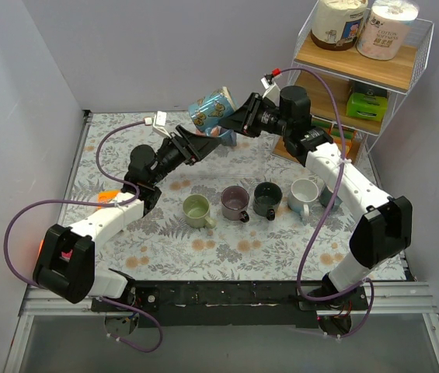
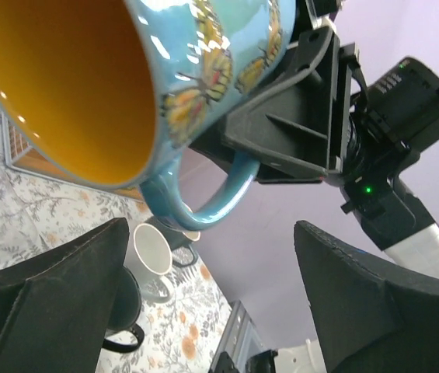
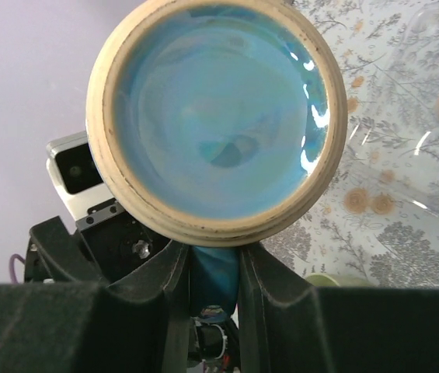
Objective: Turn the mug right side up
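Observation:
The blue butterfly mug (image 1: 210, 111) hangs in the air over the back of the table, tilted, its mouth towards the left arm. My right gripper (image 1: 232, 123) is shut on its handle. In the right wrist view the mug's base (image 3: 215, 116) faces the camera and the blue handle sits clamped in the right gripper (image 3: 215, 272). My left gripper (image 1: 202, 144) is open and empty just below and left of the mug. In the left wrist view the orange inside of the mug (image 2: 71, 78) fills the top left, above the open left gripper (image 2: 211, 295).
A row of upright mugs stands mid-table: green (image 1: 197, 210), purple (image 1: 235, 202), black (image 1: 267, 198), white (image 1: 304, 194). A wire shelf rack (image 1: 363, 74) stands at the back right. A clear container (image 3: 437, 109) lies on the flowered cloth.

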Available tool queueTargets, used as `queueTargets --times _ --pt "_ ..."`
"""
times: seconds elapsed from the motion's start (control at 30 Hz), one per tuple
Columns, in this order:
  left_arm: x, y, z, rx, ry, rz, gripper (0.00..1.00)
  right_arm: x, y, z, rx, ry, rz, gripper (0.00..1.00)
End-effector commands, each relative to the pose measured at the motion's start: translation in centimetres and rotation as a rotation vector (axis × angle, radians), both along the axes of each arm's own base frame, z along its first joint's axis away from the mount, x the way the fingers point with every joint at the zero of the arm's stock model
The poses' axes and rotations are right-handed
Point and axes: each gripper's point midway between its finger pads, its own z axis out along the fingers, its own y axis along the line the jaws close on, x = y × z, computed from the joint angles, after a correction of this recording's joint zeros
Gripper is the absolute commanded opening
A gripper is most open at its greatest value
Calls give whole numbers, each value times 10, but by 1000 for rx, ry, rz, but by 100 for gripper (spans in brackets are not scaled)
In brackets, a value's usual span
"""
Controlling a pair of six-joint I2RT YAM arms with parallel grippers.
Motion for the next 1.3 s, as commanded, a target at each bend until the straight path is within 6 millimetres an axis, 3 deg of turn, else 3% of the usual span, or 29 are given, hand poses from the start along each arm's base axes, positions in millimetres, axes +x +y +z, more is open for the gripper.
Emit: queueTargets --times 0.0,0.27,0.43,0.53,0.73,0.83,1.0,1.2,1.27 --pt "6 9 36 -63 -78 74 86 -34 -3 104 222 -239 77 1" --pt "12 7 43 -134 -59 66 73 -45 -4 101 248 -218 109 1" --pt "3 -5 48 -211 -37 -53 65 -52 -7 97 252 -225 115 1" --pt "0 -5 46 -226 -40 -74 56 -55 -8 93 264 -216 123 1" --pt "-2 -6 49 -228 -52 -83 52 -60 -7 86 258 -197 143 1" --pt "1 -1 52 -264 -36 -50 43 -62 -8 82 254 -193 138 1" --pt "3 6 61 -346 -29 -34 40 -67 -4 72 248 -224 103 1" --pt "0 -1 64 -352 -47 -91 40 -74 6 59 234 -207 133 1" --pt "-1 -2 63 -351 -46 -104 35 -74 7 54 227 -195 134 1"
